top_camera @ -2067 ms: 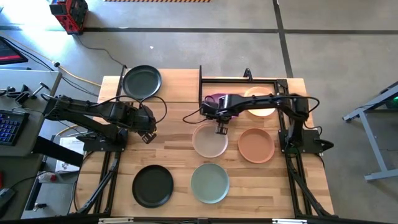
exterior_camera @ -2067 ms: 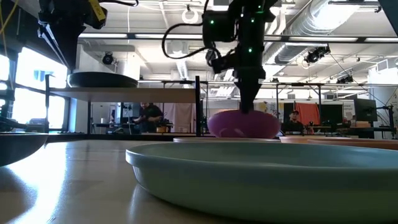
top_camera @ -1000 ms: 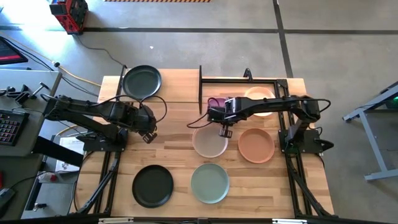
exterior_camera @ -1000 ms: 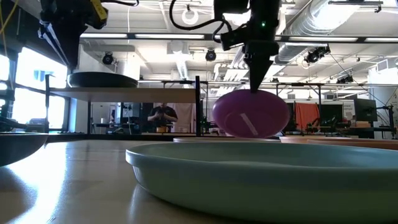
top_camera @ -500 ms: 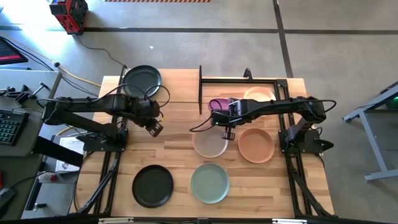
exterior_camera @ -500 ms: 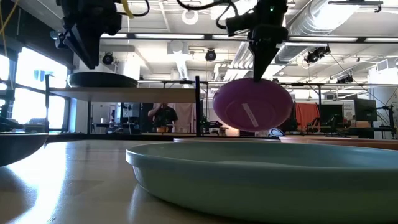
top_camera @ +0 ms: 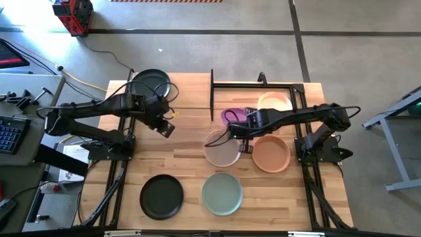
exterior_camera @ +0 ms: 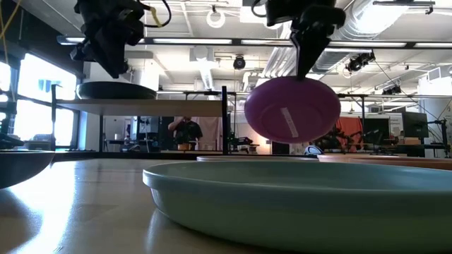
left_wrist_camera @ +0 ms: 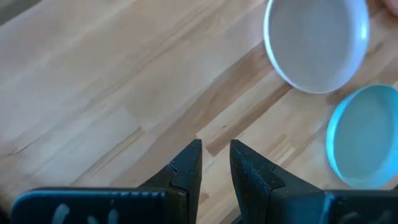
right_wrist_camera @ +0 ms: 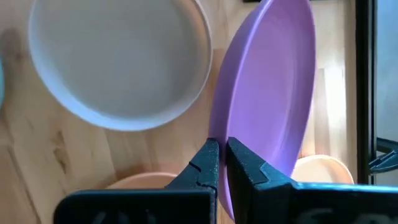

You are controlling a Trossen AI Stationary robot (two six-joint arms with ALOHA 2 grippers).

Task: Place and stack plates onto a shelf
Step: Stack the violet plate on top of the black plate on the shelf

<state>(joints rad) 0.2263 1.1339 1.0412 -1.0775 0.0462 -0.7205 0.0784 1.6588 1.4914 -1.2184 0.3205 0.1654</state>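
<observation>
We see the right gripper (right_wrist_camera: 217,155) pinching the round purple plate's (right_wrist_camera: 267,93) rim, hanging it edge-down, likely for carrying shelfward; the left gripper (left_wrist_camera: 214,163), nearly closed, holds nothing.

Smooth matt purple plate (right_wrist_camera: 273,93), striped pale wood tabletop (top_camera: 191,164), thin black metal shelf bars (top_camera: 212,92).

The right arm hides only part of the purple plate (top_camera: 231,116) from above.

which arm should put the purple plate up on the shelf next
Right. Its tool is shut on the round purple plate's rim, holding it tilted above the table. The left tool holds nothing, over bare tabletop near the shelf.
</observation>
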